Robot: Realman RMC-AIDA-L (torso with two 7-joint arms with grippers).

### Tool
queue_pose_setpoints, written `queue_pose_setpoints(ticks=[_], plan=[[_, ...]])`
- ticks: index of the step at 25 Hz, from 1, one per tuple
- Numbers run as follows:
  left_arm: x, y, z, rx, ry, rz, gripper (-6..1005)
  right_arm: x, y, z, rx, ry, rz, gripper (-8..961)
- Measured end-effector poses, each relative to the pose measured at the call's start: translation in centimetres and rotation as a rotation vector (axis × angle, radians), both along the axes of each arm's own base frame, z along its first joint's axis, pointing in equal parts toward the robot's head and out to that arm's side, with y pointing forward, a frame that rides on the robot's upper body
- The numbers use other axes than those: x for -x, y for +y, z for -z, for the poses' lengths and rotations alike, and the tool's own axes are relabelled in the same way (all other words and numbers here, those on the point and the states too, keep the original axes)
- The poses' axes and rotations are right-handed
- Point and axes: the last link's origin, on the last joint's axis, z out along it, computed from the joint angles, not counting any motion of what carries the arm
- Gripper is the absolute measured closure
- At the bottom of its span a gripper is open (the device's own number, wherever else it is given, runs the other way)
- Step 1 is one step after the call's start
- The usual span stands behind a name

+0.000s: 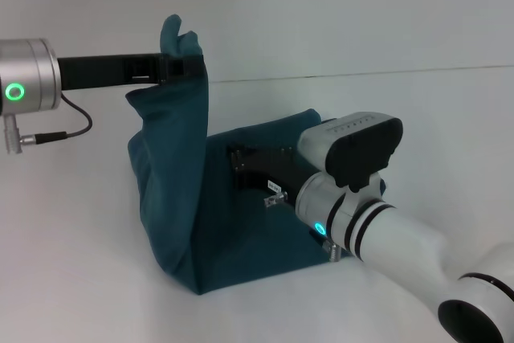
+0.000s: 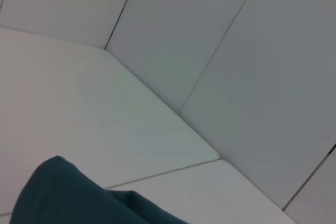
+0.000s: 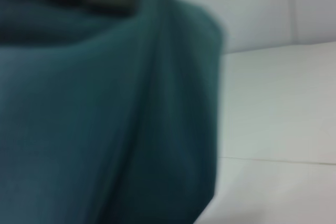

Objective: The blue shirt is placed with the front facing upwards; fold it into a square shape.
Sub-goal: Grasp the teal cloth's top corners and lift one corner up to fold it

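Observation:
The blue shirt (image 1: 181, 190) is a dark teal cloth, partly lifted off the white table (image 1: 72, 279). My left gripper (image 1: 178, 66) is shut on its upper edge, held high at the left, and the cloth hangs down from it in a tall fold. My right gripper (image 1: 241, 162) reaches in low from the right and is held over the shirt's lower part, a little above the table. In the left wrist view a corner of the shirt (image 2: 68, 198) shows. The shirt (image 3: 105, 114) fills most of the right wrist view. No lettering or collar shows.
A white wall (image 1: 321, 6) stands behind the table, and a seam in the table top runs just past the shirt. Bare table surface lies to the left and in front of the shirt. A cable (image 1: 68, 130) loops from my left wrist.

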Motion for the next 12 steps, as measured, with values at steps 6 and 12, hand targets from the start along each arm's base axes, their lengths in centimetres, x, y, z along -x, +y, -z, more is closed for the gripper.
queue_pose_setpoints(ticks=[6,12], plan=[[0.0,0.0,0.8,0.015,-0.049,0.000,970,0.5,-0.9,0.9,0.039,-0.014,-0.038,920],[-0.2,0.0,1.7,0.032,-0.086,0.007,970,1.4,-2.2,2.6,0.128,-0.058,-0.066,920]])
